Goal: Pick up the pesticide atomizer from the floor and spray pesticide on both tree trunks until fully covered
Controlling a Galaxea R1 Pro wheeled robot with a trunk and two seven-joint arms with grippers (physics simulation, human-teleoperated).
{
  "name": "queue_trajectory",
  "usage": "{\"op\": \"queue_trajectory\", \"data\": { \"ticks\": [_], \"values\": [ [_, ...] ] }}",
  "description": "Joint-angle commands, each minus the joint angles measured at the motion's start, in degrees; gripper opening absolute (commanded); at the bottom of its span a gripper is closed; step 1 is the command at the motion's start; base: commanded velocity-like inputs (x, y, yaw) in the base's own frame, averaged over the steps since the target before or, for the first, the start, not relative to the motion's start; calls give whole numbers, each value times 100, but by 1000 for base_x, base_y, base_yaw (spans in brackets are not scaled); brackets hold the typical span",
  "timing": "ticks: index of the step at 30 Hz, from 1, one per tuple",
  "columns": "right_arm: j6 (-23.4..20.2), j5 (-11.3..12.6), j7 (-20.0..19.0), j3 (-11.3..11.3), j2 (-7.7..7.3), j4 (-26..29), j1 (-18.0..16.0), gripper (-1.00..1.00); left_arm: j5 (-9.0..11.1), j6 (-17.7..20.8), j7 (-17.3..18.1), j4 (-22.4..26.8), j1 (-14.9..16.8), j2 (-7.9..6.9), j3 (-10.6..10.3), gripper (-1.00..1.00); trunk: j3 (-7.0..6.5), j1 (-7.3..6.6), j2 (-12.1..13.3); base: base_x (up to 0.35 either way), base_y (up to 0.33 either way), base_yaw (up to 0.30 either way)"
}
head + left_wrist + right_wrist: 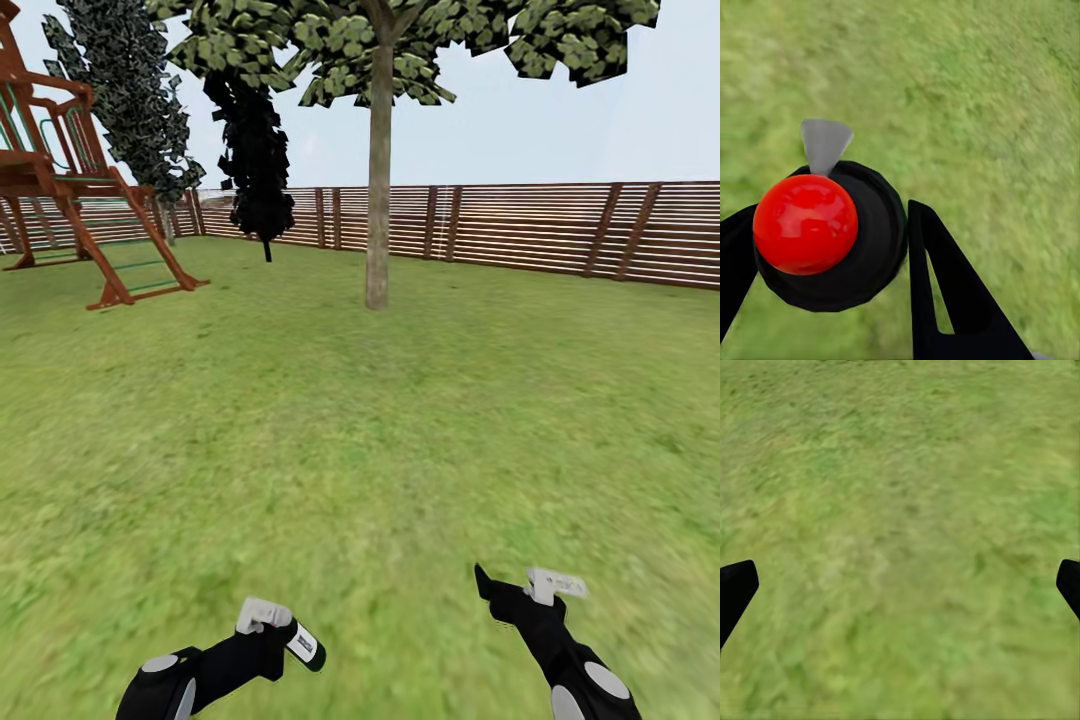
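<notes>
Head view: open lawn before tree trunk.

There is one tall tree with a thick grey-brown trunk in the upper middle of the head view, and two dark leafy bushes stand to its left. One red-brown wooden playhouse is at the upper left and one long slatted wooden fence runs across. Low down are two black robot grippers and one small dark spray bottle with a pale label.
</notes>
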State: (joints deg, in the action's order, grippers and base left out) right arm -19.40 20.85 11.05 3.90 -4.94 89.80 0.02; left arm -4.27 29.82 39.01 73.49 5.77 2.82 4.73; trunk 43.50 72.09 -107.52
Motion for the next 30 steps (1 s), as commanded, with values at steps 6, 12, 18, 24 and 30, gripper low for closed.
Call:
{"op": "queue_trajectory", "data": {
  "ticks": [6, 12, 18, 24, 30],
  "values": [
    [-14, 59, 55, 9, -7, 32, -1, 100, -47, 24, 38, 8, 3, 8, 20, -100, 4, 3, -2, 342, 0, 0],
    [-12, 59, 55, 9, -7, 37, -2, 100, -47, 24, 43, 8, 3, 8, 20, -100, 4, 3, -2, 342, 0, 0],
    [-12, 59, 55, 12, -7, 37, 0, 100, -47, 24, 38, 8, 3, 8, 20, -100, 4, 3, -2, 342, 0, 0],
    [-12, 59, 55, 14, -7, 41, -2, 100, -47, 24, 44, 8, 3, 8, 20, -100, 4, 3, -2, 342, 0, 0],
    [-47, 59, 55, 14, -7, 68, -1, 100, -47, 24, 44, 8, 3, 8, 20, -100, 4, 3, -2, 342, 0, 0]
  ]
}}
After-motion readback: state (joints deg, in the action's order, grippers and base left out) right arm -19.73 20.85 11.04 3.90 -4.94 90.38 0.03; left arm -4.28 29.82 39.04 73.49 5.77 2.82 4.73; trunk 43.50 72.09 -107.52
